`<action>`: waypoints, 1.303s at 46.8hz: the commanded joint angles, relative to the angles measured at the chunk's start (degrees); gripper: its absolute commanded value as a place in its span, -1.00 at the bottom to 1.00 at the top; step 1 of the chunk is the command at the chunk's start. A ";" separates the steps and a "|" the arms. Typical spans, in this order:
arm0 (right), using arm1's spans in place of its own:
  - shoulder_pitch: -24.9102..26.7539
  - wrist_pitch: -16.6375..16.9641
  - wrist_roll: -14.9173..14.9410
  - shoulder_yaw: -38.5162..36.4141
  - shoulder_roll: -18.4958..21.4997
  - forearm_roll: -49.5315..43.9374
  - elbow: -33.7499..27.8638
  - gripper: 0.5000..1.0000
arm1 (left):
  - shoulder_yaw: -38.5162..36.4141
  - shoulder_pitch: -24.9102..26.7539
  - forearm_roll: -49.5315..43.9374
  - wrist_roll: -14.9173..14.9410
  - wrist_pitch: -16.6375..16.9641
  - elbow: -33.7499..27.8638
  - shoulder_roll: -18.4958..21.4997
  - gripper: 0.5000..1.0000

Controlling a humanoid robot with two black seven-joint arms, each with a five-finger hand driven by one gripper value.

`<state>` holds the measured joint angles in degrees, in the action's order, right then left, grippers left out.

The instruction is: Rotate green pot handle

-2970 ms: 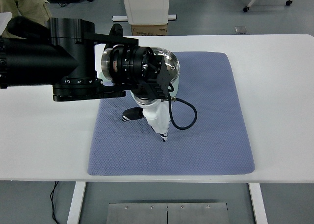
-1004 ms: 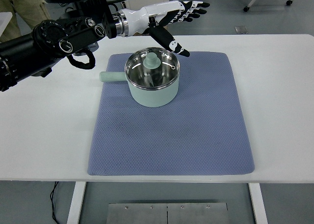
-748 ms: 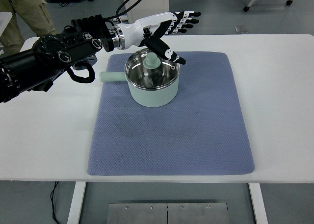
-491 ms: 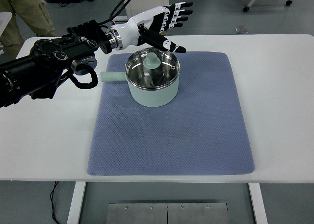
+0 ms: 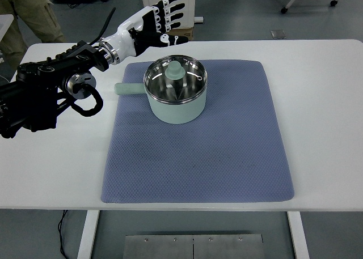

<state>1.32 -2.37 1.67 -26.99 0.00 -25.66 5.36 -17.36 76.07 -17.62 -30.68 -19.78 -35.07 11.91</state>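
A pale green pot (image 5: 176, 103) with a glass lid and green knob (image 5: 174, 70) sits on the blue-grey mat (image 5: 227, 151), toward its far left. Its handle (image 5: 130, 89) points left, over the mat's left edge. My left hand (image 5: 152, 24) hovers above and behind the pot, up and left of the lid. Its white and black fingers are spread wide and hold nothing. The black left arm (image 5: 45, 89) stretches in from the left edge. The right arm is out of view.
The mat covers the middle of the white table (image 5: 323, 111). A person's legs (image 5: 28, 9) stand at the top left behind the table. A cardboard box (image 5: 181, 33) and a white cabinet stand beyond the far edge.
My left hand has drawn back to the left and upward, away from over the pot's lid. The pot has not moved since one second ago.
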 commanded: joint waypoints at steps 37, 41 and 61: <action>0.00 0.00 0.00 0.09 0.00 0.00 0.00 1.00 | 20.70 -17.00 -2.07 0.27 5.63 0.09 6.28 1.00; 0.00 0.00 0.00 -0.08 0.00 0.00 0.00 1.00 | 21.58 -17.89 -2.07 0.27 6.06 0.09 6.02 1.00; 0.00 0.00 0.00 -0.08 0.00 0.00 0.00 1.00 | 24.22 -19.73 -2.16 0.27 7.91 0.00 5.23 1.00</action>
<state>1.31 -2.37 1.67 -27.02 0.00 -25.66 5.36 6.76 56.57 -19.73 -30.40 -12.22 -35.02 17.14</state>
